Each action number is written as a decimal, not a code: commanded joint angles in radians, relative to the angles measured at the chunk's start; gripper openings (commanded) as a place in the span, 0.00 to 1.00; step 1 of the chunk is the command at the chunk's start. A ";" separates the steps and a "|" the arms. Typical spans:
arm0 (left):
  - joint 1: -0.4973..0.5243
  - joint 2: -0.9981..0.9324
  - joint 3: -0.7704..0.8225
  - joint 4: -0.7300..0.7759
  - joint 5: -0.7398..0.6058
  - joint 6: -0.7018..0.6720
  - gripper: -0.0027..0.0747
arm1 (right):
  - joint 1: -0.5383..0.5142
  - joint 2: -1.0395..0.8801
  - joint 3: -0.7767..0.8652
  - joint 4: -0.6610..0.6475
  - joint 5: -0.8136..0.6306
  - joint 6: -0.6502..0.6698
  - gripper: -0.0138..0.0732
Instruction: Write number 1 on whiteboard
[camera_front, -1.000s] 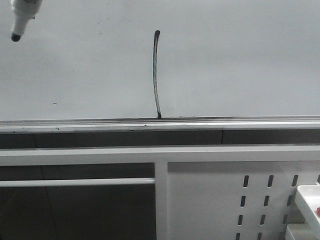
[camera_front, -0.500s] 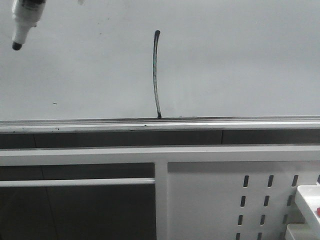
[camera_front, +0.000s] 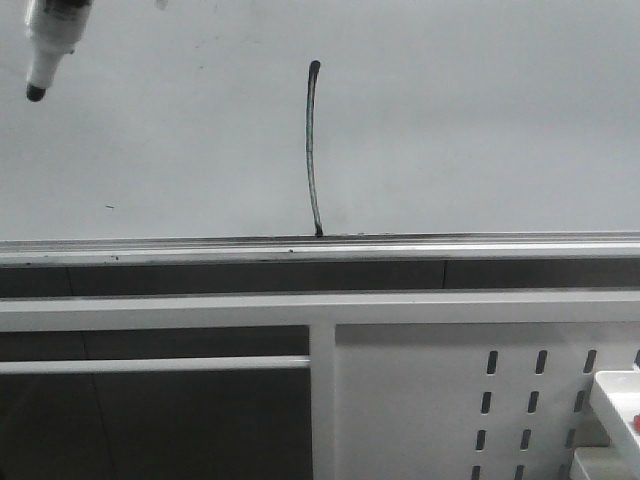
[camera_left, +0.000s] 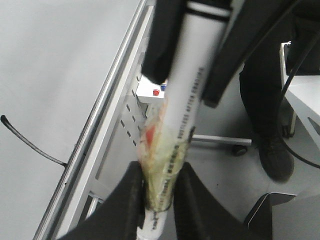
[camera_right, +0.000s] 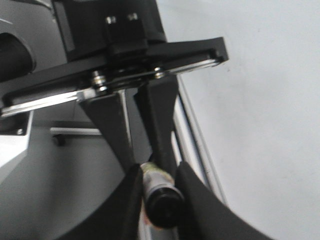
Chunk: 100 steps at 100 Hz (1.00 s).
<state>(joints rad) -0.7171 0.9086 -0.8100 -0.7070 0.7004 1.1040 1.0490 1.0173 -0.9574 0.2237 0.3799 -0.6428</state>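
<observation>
The whiteboard (camera_front: 480, 120) fills the upper front view, with a silver rail (camera_front: 450, 245) along its lower edge. The number 1 (camera_front: 312, 150) is a thin, slightly curved black stroke running down to the rail; it also shows in the left wrist view (camera_left: 30, 142). A white marker pen (camera_front: 48, 50) hangs at the top left, black tip down, apart from the stroke. My left gripper (camera_left: 160, 200) is shut on the pen's taped barrel (camera_left: 187, 95). My right gripper (camera_right: 159, 195) is shut on the pen's black end (camera_right: 161, 200). Its fingers (camera_left: 227, 55) flank the pen in the left wrist view.
Below the rail are a white frame bar (camera_front: 300, 308) and a white metal panel with slotted holes (camera_front: 480, 400). A white box with red parts (camera_front: 615, 410) sits at the lower right. A dark shoe and leg (camera_left: 272, 150) stand on the floor beside the frame.
The pen tip has dropped slightly down the board over the last second and has held still for the last half second. The stroke is unchanged.
</observation>
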 joint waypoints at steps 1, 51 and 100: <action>-0.004 -0.007 -0.038 -0.079 -0.121 -0.044 0.01 | 0.002 -0.014 -0.033 0.000 -0.113 -0.010 0.45; -0.004 0.006 0.159 -0.576 -0.747 -0.044 0.01 | 0.002 -0.144 -0.033 -0.059 -0.311 -0.010 0.52; -0.132 0.270 0.106 -0.573 -0.946 -0.046 0.01 | 0.002 -0.480 0.191 -0.039 -0.069 0.034 0.10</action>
<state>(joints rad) -0.8080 1.1637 -0.6550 -1.2798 -0.1605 1.0681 1.0496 0.5942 -0.7925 0.1751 0.3815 -0.6326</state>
